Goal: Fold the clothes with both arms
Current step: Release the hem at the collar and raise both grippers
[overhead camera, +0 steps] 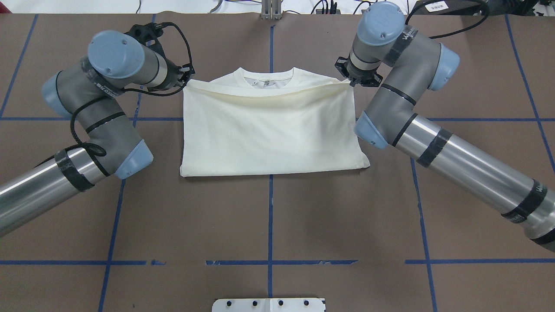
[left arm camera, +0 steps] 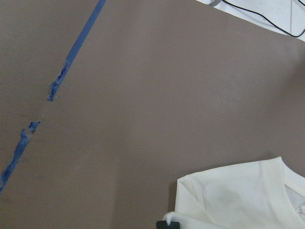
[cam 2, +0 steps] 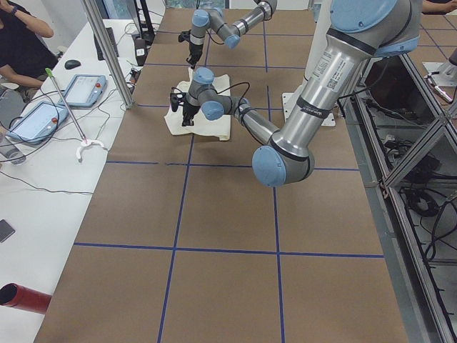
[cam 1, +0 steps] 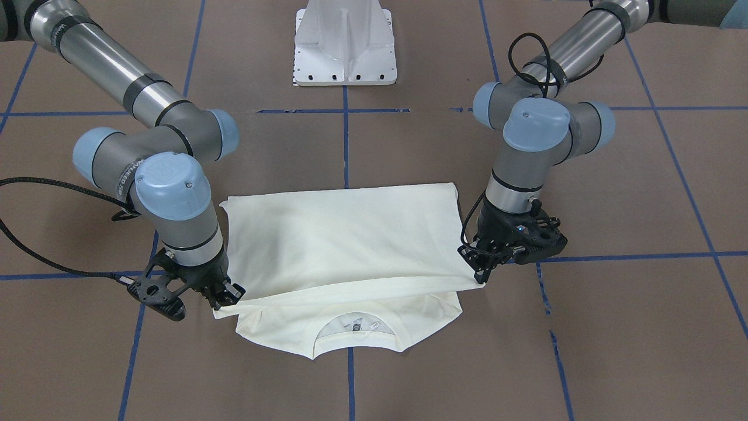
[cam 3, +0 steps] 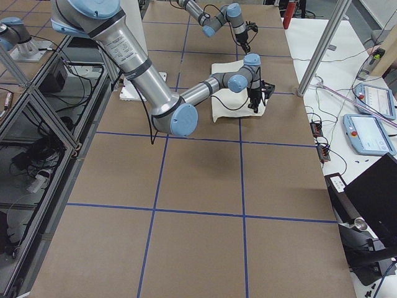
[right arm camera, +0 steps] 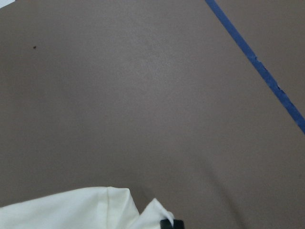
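Observation:
The cream shirt (overhead camera: 269, 125) lies plain side up on the brown table, folded over on itself, with its ribbed collar (overhead camera: 269, 78) showing past the folded edge on the far side. The cat print is hidden. My left gripper (overhead camera: 185, 80) is shut on the upper layer's left corner. It shows on the right of the front view (cam 1: 480, 276). My right gripper (overhead camera: 349, 81) is shut on the other corner, on the left of the front view (cam 1: 225, 297). The pinched edge hangs stretched between them, slightly above the collar (cam 1: 353, 327). Each wrist view shows a cloth corner at a fingertip (left arm camera: 167, 224) (right arm camera: 171, 223).
The white pedestal base (cam 1: 345, 47) stands at the robot's side of the table. Blue tape lines (overhead camera: 270, 216) mark a grid on the brown surface. Beyond the far edge, an operators' bench holds tablets (cam 2: 43, 118) and cables.

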`<action>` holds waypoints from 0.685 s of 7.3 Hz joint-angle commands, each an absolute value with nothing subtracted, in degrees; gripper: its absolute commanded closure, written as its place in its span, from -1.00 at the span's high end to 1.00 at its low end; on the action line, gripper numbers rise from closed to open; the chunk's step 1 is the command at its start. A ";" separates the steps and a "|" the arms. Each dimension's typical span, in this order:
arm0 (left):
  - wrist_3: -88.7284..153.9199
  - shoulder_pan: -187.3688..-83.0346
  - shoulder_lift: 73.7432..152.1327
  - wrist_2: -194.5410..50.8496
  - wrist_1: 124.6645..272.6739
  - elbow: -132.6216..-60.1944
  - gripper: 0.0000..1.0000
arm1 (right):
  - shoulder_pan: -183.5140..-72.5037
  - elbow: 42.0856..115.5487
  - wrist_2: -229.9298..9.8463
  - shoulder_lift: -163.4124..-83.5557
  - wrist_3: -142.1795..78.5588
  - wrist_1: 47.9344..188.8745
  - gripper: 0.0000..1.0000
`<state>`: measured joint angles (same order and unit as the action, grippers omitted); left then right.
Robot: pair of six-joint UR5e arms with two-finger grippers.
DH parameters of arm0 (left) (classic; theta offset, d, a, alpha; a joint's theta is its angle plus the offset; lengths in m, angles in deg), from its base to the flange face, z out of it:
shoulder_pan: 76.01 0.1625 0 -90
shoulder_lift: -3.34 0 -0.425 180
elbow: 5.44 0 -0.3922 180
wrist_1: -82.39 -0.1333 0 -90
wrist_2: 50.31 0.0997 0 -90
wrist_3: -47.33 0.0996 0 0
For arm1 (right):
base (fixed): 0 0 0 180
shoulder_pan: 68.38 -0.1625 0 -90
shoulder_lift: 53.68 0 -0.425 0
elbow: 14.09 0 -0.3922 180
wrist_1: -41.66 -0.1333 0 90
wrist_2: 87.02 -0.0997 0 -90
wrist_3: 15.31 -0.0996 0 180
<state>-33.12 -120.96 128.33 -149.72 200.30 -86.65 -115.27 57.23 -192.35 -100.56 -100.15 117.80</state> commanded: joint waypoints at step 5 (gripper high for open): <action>-33.44 -121.09 125.09 -150.07 204.03 -92.85 -0.13 | -116.63 70.03 -200.65 -109.07 -99.42 114.43 0.33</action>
<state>-33.07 -121.05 126.63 -149.96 204.30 -88.36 -116.50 61.70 -197.62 -103.05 -99.10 114.52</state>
